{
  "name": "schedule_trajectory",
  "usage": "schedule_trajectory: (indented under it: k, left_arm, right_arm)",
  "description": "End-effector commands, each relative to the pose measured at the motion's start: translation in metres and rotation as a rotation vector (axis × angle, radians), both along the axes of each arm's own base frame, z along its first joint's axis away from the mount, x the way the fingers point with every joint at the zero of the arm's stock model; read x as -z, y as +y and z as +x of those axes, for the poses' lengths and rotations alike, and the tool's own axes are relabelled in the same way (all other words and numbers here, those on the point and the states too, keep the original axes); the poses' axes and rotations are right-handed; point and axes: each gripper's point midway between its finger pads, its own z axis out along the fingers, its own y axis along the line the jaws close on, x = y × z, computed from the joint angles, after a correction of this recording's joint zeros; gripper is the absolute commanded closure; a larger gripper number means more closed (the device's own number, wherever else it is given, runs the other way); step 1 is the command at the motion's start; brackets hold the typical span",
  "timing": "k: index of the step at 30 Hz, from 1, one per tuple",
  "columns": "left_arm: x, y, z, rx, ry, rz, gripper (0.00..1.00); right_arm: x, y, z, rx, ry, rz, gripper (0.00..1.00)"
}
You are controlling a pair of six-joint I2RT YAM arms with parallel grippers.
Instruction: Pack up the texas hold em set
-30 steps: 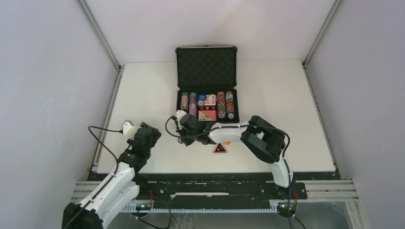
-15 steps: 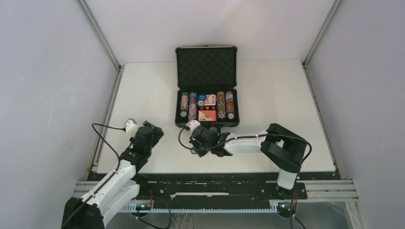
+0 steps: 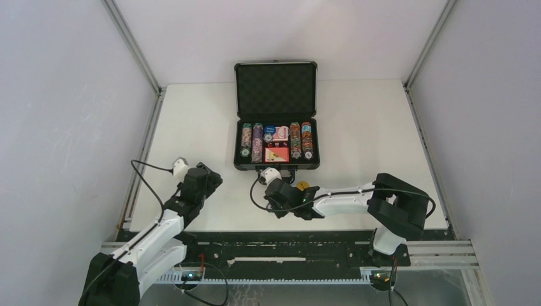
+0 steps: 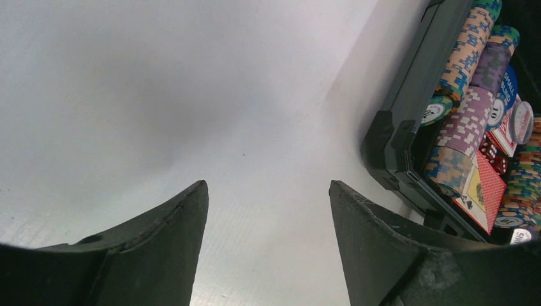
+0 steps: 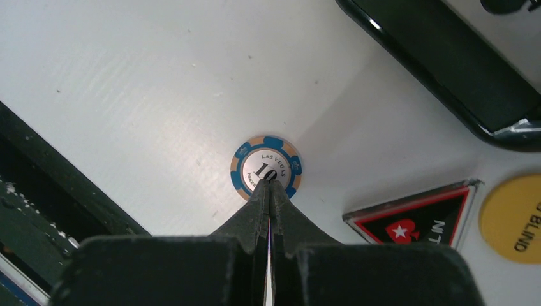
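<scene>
- Evidently the right gripper (image 5: 268,186) is closed on nothing, its tips over a loose chip (image 5: 265,160) lying flat in front of the briefcase (image 3: 276,89), probably to nudge it
- Left gripper (image 4: 268,194) hangs open and empty beside the open briefcase, likely waiting

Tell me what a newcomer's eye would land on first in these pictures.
The open black briefcase at the far middle of the table stands out, its tray packed with colourful poker chips. In front of it the shut right gripper points at a lone chip marked 10 on the table, near a triangular button and a yellow button. The open left gripper hangs left of the briefcase.
</scene>
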Motion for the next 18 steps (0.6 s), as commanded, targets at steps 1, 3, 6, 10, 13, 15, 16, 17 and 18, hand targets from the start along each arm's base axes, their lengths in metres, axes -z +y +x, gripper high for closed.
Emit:
schedule_trajectory:
  k: [1,3,6,10,13,15,16,17,18]
  left_arm:
    - [-0.018,-0.006,0.009,0.032,-0.069,-0.010,0.26]
    - [-0.020,-0.006,0.009,0.034,-0.076,-0.010,0.25]
    - [-0.021,-0.006,0.008,0.036,-0.083,-0.011,0.26]
    - [-0.021,-0.007,0.008,0.040,-0.086,-0.015,0.25]
    - [-0.021,-0.008,0.007,0.045,-0.086,-0.015,0.26]
    - [-0.021,-0.009,0.008,0.051,-0.085,-0.013,0.26]
    - [-0.021,-0.009,0.008,0.054,-0.084,-0.012,0.26]
    - [-0.020,-0.010,0.008,0.057,-0.082,-0.012,0.26]
    - [-0.021,-0.010,0.008,0.058,-0.082,-0.012,0.26]
  right_arm:
    - [-0.008,-0.012,-0.005,0.035,-0.022,-0.032,1.00]
    - [-0.012,-0.014,-0.007,0.031,-0.034,-0.035,1.00]
    - [-0.022,-0.013,-0.006,0.033,-0.066,-0.023,1.00]
    - [-0.043,-0.004,-0.002,0.035,-0.101,0.046,0.97]
    - [-0.060,0.001,0.005,0.051,-0.136,0.074,0.84]
    - [-0.063,0.002,0.009,0.049,-0.149,0.055,0.53]
    - [-0.063,0.001,0.010,0.049,-0.153,0.035,0.38]
    - [-0.061,0.001,0.012,0.045,-0.156,0.008,0.33]
    - [-0.058,0.000,0.012,0.038,-0.153,-0.017,0.30]
